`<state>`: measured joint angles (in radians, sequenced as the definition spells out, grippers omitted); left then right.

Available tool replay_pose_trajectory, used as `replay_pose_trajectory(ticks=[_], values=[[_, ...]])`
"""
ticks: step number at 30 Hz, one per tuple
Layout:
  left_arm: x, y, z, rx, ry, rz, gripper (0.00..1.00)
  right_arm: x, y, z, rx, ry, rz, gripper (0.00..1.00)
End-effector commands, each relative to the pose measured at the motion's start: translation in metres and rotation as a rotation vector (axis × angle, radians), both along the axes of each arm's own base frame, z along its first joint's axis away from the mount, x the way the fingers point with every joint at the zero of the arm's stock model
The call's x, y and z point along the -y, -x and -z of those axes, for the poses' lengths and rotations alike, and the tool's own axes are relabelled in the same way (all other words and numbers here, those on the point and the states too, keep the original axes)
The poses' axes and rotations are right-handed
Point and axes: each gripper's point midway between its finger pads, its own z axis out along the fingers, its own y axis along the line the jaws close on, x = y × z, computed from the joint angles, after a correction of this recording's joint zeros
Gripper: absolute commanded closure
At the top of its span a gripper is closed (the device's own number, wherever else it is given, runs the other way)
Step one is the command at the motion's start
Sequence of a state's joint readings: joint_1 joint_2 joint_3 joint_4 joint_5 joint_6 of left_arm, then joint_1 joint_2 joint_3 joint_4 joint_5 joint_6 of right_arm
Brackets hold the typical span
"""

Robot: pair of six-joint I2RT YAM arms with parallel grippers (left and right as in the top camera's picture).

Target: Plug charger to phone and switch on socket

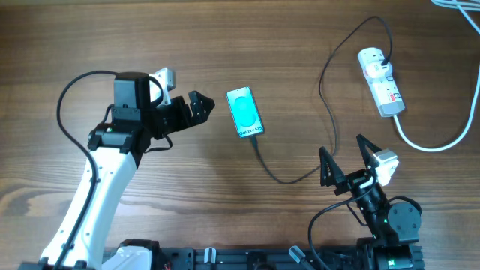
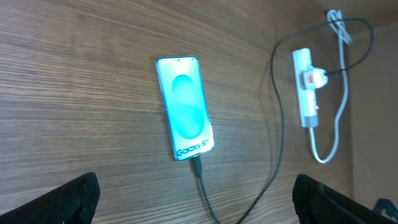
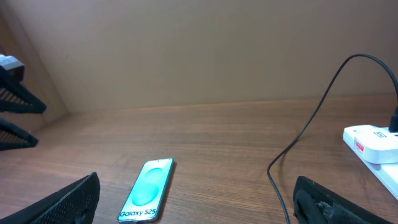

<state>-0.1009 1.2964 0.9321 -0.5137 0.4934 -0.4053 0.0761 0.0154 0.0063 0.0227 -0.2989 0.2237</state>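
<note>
The phone [image 1: 245,112] lies flat mid-table, cyan screen up; it also shows in the left wrist view [image 2: 185,107] and the right wrist view [image 3: 147,190]. The charger cable [image 1: 328,90] has its black tip in the phone's near end [image 2: 196,165] and runs to a white plug in the socket [image 1: 381,81], a white power strip at the far right, also in the left wrist view [image 2: 307,85] and the right wrist view [image 3: 373,142]. My left gripper [image 1: 196,105] is open and empty, just left of the phone. My right gripper [image 1: 349,157] is open and empty, near the front edge, beside the cable's loop.
The socket's thick white cord [image 1: 442,142] curves back toward the table's far right corner. The same white cord [image 1: 457,9] lies bundled in the far right corner. The left arm [image 1: 97,187] stretches over the left part of the wooden table.
</note>
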Motion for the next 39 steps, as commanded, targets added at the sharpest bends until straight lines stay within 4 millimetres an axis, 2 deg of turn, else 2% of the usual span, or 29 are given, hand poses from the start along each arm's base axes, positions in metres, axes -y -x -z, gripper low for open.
replay_pose_trajectory(ticks=[1, 6, 8, 10, 12, 15, 18, 21, 23, 27, 30, 34, 39], values=[[-0.015, 0.010, -0.028, 0.086, -0.055, -0.063, 0.00, -0.002, 0.001, -0.002, 0.007, -0.012, -0.011, 0.00], [-0.041, 0.043, -0.084, 0.302, -0.129, -0.169, 0.00, -0.002, 0.001, -0.002, 0.007, -0.012, -0.011, 0.00], [-0.056, 0.067, -0.106, 0.385, -0.166, -0.229, 0.00, -0.002, 0.001, -0.002, 0.007, -0.012, -0.011, 0.00], [-0.070, 0.093, -0.118, 0.436, -0.196, -0.286, 0.00, -0.002, 0.001, -0.002, 0.007, -0.013, -0.011, 0.00], [-0.080, 0.122, -0.122, 0.465, -0.216, -0.324, 0.00, -0.002, 0.001, -0.002, 0.007, -0.013, -0.011, 0.00], [-0.083, 0.147, -0.119, 0.492, -0.238, -0.310, 0.00, -0.002, 0.001, -0.002, 0.007, -0.013, -0.011, 0.00], [-0.084, 0.161, -0.104, 0.548, -0.299, -0.256, 0.00, -0.002, 0.001, -0.002, 0.007, -0.012, -0.011, 0.00], [-0.083, 0.164, -0.075, 0.568, -0.348, -0.204, 0.00, -0.002, 0.001, -0.002, 0.007, -0.013, -0.011, 0.00], [-0.073, 0.162, -0.055, 0.614, -0.377, -0.116, 0.00, -0.002, 0.001, -0.002, 0.007, -0.012, -0.011, 0.00], [-0.068, 0.146, -0.029, 0.707, -0.392, -0.083, 0.00, -0.002, 0.001, -0.002, 0.007, -0.013, -0.011, 0.00], [-0.063, 0.123, -0.002, 0.750, -0.380, -0.082, 0.00, -0.002, 0.001, -0.002, 0.007, -0.012, -0.011, 0.00], [-0.055, 0.104, 0.011, 0.855, -0.349, -0.072, 0.00, -0.002, 0.001, -0.002, 0.007, -0.013, -0.011, 0.00], [-0.054, 0.098, -0.006, 0.994, -0.402, -0.061, 0.00, -0.002, 0.001, -0.002, 0.007, -0.013, -0.011, 0.00]])
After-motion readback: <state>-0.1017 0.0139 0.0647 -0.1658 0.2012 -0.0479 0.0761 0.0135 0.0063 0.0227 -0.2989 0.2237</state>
